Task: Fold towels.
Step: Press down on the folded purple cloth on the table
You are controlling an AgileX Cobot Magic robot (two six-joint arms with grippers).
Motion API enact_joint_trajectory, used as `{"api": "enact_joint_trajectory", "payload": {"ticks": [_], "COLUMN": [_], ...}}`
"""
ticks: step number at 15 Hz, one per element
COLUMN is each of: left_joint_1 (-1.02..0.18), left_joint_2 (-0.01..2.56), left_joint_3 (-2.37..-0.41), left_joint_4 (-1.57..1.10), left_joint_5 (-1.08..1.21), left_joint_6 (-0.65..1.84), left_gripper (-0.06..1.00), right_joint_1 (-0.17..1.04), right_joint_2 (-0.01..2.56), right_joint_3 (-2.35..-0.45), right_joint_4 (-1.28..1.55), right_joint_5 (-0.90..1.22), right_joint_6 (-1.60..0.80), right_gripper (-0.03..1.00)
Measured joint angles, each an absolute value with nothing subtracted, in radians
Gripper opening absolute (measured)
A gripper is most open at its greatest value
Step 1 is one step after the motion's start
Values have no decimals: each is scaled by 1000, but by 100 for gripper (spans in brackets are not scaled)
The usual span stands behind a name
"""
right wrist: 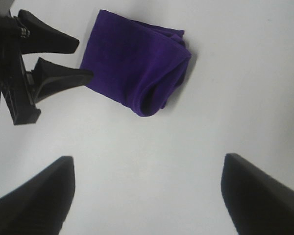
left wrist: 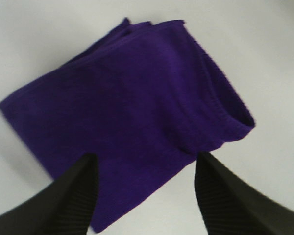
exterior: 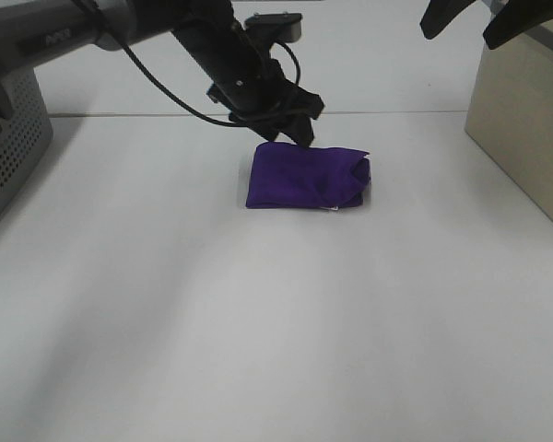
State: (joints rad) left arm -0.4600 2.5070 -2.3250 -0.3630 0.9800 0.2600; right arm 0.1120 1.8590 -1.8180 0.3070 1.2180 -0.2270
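A white tabletop [exterior: 258, 350], flanked by one grey perforated housing [exterior: 14, 138] at left and one beige box [exterior: 525, 120] at right, carries a single deep purple towel [exterior: 306, 177]. It is folded into a compact rectangle near the table's far middle, with layered edges stacked and one end rolled in a soft loop. Two black grippers are in view: the left gripper [exterior: 293, 129] hovers at the towel's far edge, jaws parted and holding nothing; the right gripper [exterior: 475, 20] hangs high, spread wide and empty
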Motion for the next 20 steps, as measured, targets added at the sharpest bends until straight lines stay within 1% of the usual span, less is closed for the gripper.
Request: {"api": "enact_joint_trajectory", "payload": {"ticks": [3,5,6,7,9,10,11,12,15,17,20], "left_joint_1": [-377,-322,-294,-271,-235,-228,-227,-227,-227,-227,-227], "left_joint_2": [2409,2343,2323,2309,2287,2282,2279,2277,2277,2277,2277], "left_joint_3": [-2325,-2325,-2325,-2325,-2325,-2325,-2325,-2325,-2325,-2325,-2325], "left_joint_4": [-242,-120,-54,-15,7,8,8,6,0,7,7], "left_joint_5": [1066,1155,1193,1206,1210,1210,1212,1214,1214,1214,1215], "left_joint_6": [172,100,82,72,68,67,67,67,68,70,70], "left_gripper": [56,65,68,69,70,70,70,70,70,70,70], "right_joint_1": [112,118,134,167,278,317,327,336,335,335,334], "right_joint_2": [1859,1871,1887,1914,1992,2039,2066,2184,2352,2410,2417], "right_joint_3": [-1818,-1818,-1818,-1818,-1818,-1818,-1818,-1852,-1964,-2022,-2042], "right_joint_4": [441,521,535,536,540,544,548,548,537,464,331], "right_joint_5": [1218,1209,1176,1139,1080,1060,1051,1028,1048,1092,1102], "right_joint_6": [-308,-349,-369,-406,-481,-489,-492,-497,-498,-480,-427], "right_gripper": [79,79,79,79,79,79,79,79,79,79,79]}}
